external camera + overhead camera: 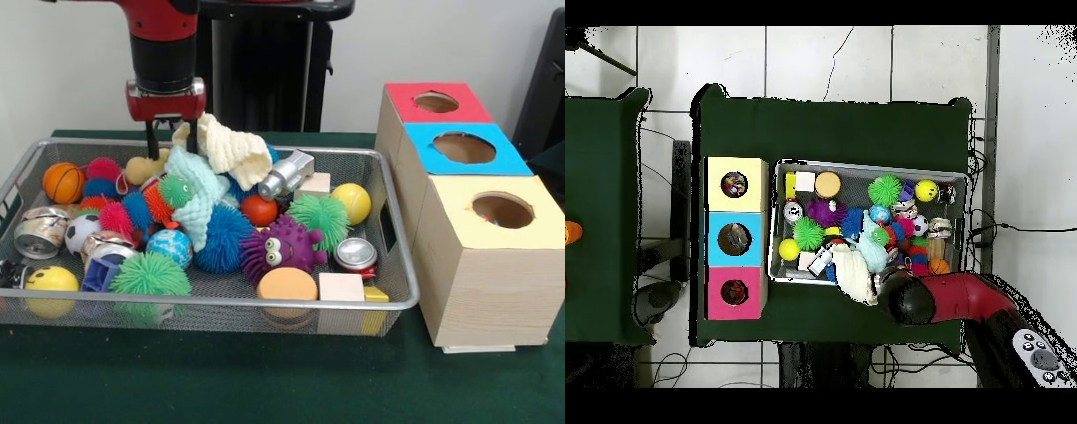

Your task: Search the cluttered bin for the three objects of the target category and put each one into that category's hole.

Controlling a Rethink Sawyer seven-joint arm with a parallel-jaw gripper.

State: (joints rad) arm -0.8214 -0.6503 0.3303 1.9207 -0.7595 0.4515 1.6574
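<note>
The gripper hangs over the far left part of the cluttered bin on the green counter, its two black fingers parted around nothing. Beside them a cream knitted cloth tops the heap.

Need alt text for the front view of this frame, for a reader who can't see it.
A red and black robot arm lowers its open pincer into the far left of a wire mesh bin crowded with spiky balls, cans, blocks and cloths. To the right stand three wooden boxes with holes, topped red, blue and yellow.
</note>
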